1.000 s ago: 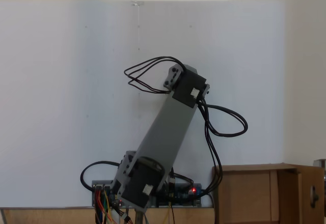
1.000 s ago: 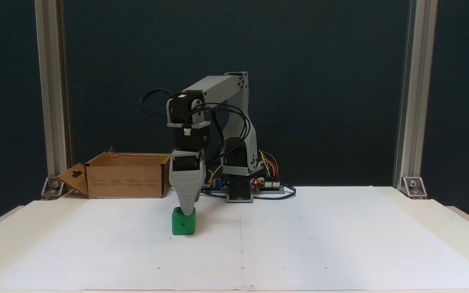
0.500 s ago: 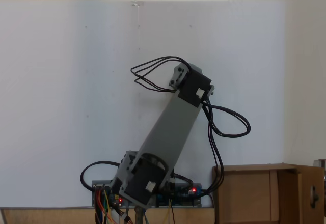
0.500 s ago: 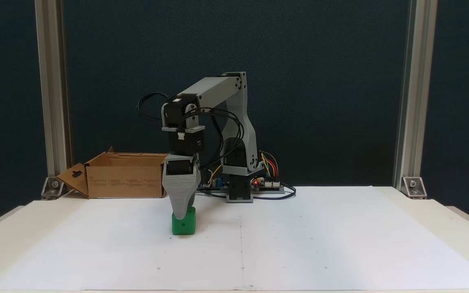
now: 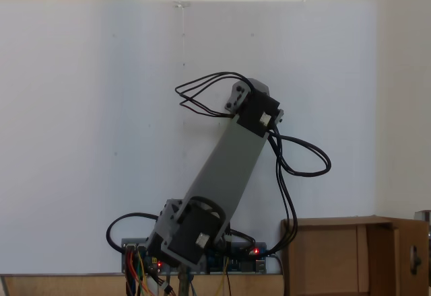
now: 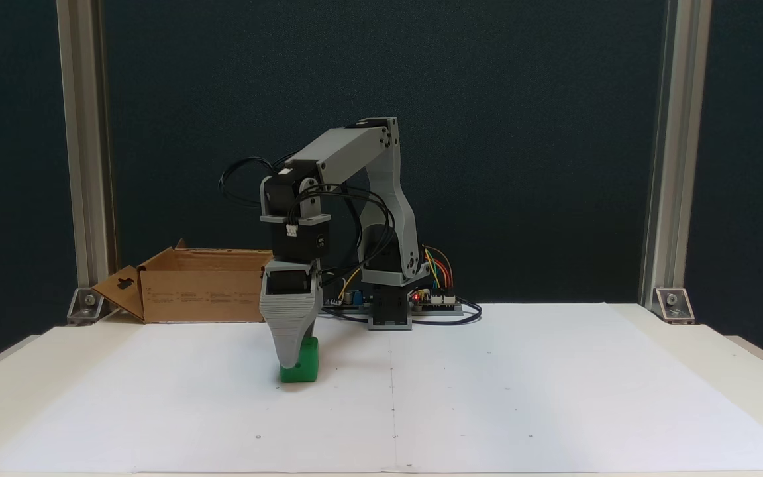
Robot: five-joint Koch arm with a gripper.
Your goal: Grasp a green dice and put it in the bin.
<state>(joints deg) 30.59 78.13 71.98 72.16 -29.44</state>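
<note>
Right now the key relation was gripper [image 6: 291, 361] vs green dice [image 6: 305, 364]: in a fixed view the grey jaw pointed straight down and overlapped the cube's left part, tip reaching down near the paper sheet [image 6: 487, 397]. Dice sat on the sheet, left of its centre crease, towards the back edge, a bit in front of the arm's base [image 6: 388, 311]. Cube looked flat on the sheet, not lifted.

Only 1 jaw tip showed from that side; the other, if any, lay behind it or behind the cube. So jaw gap couldn't be told, nor whether the pads touched the dice or just stood in front of it. My guess: jaws straddled the cube along the cam's line of sight, w/ closing still to come, but that's a judgement only.

A cube has no long axis, so approach angle mattered less than centring. From the front the jaw sat left of the cube's middle, so a squeeze might catch it off-centre and twist or push it out.

Bin [image 6: 206, 285] stood at the back left of the desk, just off the sheet's back left corner, flaps open, well apart from the dice. In the other fixed view the bin [image 5: 350, 255] filled the lower right corner, beside the base, w/ the arm's grey link [image 5: 225, 175] leaning up and right over the sheet.

Next, I'd judge: close, lift, swing toward the bin.
</note>
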